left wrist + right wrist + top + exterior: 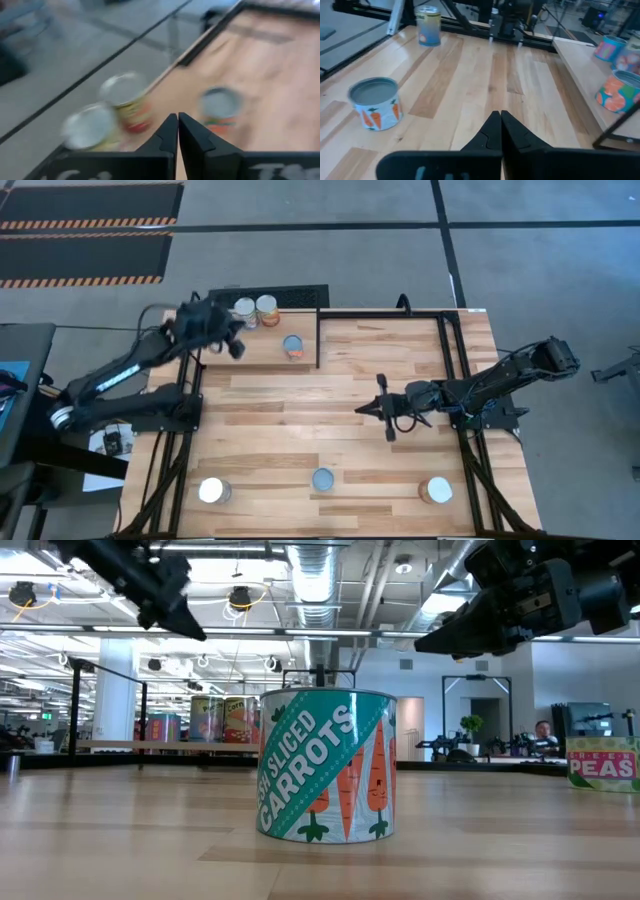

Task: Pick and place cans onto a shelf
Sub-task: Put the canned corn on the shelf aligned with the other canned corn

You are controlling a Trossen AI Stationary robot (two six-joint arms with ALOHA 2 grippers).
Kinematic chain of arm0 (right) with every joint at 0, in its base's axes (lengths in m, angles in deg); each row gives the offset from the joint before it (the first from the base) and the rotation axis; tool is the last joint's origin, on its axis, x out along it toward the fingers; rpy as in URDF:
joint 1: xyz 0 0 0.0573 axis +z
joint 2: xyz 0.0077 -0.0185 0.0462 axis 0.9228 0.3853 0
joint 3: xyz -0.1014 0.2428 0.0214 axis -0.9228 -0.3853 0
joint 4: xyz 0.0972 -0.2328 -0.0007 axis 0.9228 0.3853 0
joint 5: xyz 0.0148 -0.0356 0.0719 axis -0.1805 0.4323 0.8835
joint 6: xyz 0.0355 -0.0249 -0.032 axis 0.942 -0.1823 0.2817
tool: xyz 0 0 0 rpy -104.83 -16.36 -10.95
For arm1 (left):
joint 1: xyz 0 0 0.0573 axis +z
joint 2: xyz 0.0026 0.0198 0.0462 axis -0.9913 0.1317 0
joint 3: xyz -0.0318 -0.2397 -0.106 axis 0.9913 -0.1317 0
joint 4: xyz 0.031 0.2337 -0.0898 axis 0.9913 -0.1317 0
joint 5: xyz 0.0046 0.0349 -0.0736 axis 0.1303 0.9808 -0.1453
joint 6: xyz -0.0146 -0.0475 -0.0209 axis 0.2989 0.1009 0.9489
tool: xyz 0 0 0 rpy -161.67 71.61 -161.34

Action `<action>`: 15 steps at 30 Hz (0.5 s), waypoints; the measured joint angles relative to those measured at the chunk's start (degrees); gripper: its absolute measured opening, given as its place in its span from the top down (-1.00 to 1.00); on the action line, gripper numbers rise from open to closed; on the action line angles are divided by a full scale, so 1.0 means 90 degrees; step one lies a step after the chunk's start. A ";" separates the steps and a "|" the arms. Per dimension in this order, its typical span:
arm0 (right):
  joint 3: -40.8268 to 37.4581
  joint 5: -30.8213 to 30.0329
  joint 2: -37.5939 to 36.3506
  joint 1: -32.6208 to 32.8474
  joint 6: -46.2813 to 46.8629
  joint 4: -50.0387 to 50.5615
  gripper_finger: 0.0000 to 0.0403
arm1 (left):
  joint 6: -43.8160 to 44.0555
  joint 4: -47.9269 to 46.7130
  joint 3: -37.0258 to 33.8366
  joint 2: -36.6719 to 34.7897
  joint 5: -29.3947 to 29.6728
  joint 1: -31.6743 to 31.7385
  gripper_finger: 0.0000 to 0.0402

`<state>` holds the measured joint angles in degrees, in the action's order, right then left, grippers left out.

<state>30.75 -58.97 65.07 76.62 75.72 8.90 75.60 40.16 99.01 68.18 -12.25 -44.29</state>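
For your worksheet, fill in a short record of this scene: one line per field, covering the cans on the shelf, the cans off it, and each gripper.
cans on shelf: four cans on the shelf, one at the left, two close together at the far edge, one apart nearer the middle
cans off shelf: three along the near edge of the table: left can, carrots can, right can
left gripper: shut, empty, above the shelf
right gripper: shut, empty, over mid-table

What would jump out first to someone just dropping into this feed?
The carrots can fills the low view, standing upright at the table's near edge between two other cans. Four cans already sit on the shelf at the far left corner, with the shut left gripper over it. The right gripper hangs shut and empty over mid-table.
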 joint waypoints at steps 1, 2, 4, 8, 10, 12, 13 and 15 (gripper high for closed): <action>0.0000 -0.0004 0.0000 -0.0002 0.0002 0.0005 0.97 | 0.0154 0.0217 -0.0236 -0.0253 -0.0009 -0.0261 0.99; 0.0000 -0.0010 0.0000 -0.0002 0.0012 0.0003 0.97 | 0.0294 0.0499 -0.0473 -0.0476 -0.0029 -0.0517 0.99; 0.0000 -0.0010 0.0000 0.0017 0.0019 0.0003 0.97 | 0.0491 0.1118 -0.0967 -0.0886 -0.0093 -0.1021 1.00; 0.0107 -0.0238 0.0000 0.0182 0.0016 0.0144 0.97 | 0.0670 0.2284 -0.1821 -0.1388 -0.0104 -0.1885 1.00; 0.0287 -0.0490 0.0000 0.0310 -0.0015 0.0475 0.97 | 0.0660 0.2772 -0.2153 -0.1490 -0.0103 -0.2251 1.00; 0.0508 -0.0678 0.0002 0.0431 -0.0029 0.0935 0.96 | 0.0557 0.3180 -0.2388 -0.1508 -0.0102 -0.2594 1.00; 0.0633 -0.0714 0.0002 0.0485 -0.0018 0.1158 0.96 | 0.0496 0.3362 -0.2486 -0.1506 -0.0102 -0.2744 1.00; 0.0861 -0.0723 0.0001 0.0590 0.0083 0.1530 0.92 | 0.0393 0.3611 -0.2643 -0.1480 -0.0099 -0.3035 1.00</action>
<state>38.50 -65.48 65.08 81.92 76.46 22.66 79.14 72.67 75.23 54.86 -13.14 -71.61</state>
